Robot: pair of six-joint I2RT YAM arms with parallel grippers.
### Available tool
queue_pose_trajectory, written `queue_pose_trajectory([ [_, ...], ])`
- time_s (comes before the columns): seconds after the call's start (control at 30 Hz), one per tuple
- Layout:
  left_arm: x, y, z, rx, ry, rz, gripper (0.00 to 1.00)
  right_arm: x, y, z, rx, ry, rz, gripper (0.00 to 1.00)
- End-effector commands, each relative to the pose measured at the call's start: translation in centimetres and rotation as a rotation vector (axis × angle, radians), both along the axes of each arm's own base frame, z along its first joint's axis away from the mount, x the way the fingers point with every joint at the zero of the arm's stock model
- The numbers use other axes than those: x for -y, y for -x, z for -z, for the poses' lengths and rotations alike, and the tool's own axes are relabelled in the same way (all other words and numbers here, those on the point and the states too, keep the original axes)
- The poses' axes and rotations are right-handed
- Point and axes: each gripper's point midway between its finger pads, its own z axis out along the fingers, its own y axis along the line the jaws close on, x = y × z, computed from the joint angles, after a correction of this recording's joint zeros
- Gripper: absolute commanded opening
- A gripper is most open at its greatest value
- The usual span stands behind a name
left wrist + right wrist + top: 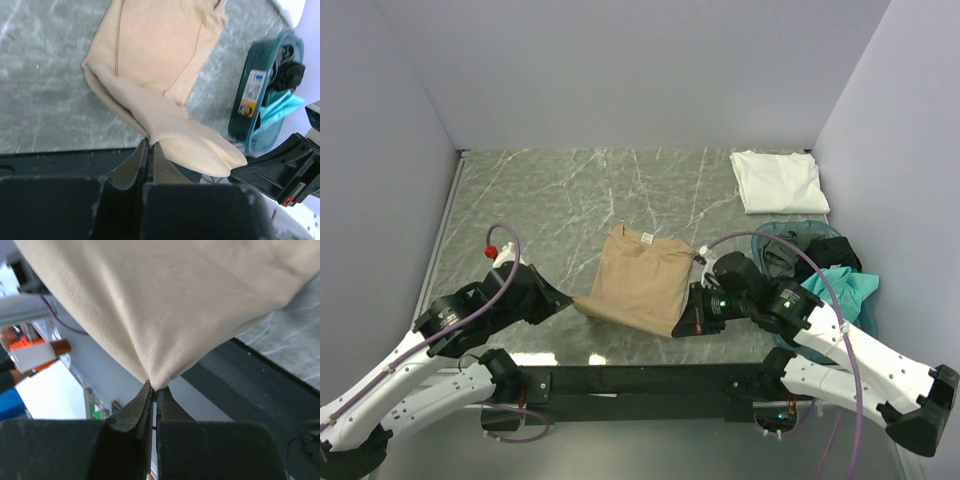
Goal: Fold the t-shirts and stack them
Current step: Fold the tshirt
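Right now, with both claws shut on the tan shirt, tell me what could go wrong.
1. The left claw and right claw each pinch only a thin tip of the tan shirt; a pull might slip it free.
2. The right arm lies beside the basket; a wide swing might knock it.
3. The raised hem is stretched between the claws and may crease the fold.

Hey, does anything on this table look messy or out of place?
The teal shirt hangs crumpled over the basket rim at the right, bunched with the dark grey shirt. Otherwise fine: white shirt folded, left hand and right hand pinching the tan shirt.
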Motion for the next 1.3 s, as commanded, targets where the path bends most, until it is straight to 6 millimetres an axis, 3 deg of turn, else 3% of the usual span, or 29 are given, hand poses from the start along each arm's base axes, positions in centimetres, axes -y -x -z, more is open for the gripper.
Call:
queue_pose_trajectory([
  [0.0, -1.0, -2.8, -2.9, 0.138, -0.019, -0.101, 0.01, 0.7, -0.3, 0.1, 0.001, -0.019, -0.056, 0.00],
  [0.17, -0.4, -4.8, -3.3, 0.185, -0.053, -0.124, 0.01, 0.8, -1.9, 0.4, 0.005, 0.006, -0.055, 0.00],
  [0.3, -0.8, -6.9, -4.0, 0.230, -0.106, -0.199, 0.01, 1.3, -4.0, 0.4, 0.019, 0.021, -0.007, 0.00],
  [0.67, 1.1, -13.5, -5.4, 0.314, -0.201, -0.241, 0.01, 2.5, -10.1, 0.0, 0.084, 0.028, 0.113, 0.00],
  [0.9, 2.1, -17.8, -3.8, 0.311, -0.201, -0.180, 0.01, 3.5, -13.4, 0.4, 0.091, 0.071, 0.162, 0.00],
  [1.03, 2.5, -19.8, -3.8, 0.327, -0.209, -0.177, 0.01, 3.4, -15.0, 1.1, 0.066, 0.063, 0.165, 0.00],
  [1.2, 2.7, -22.1, -1.4, 0.272, -0.222, -0.167, 0.01, 3.9, -17.2, 1.8, 0.060, 0.063, 0.206, 0.00],
  [1.27, 2.9, -23.1, -1.3, 0.276, -0.211, -0.163, 0.01, 4.1, -18.2, 1.8, 0.069, 0.060, 0.220, 0.00],
])
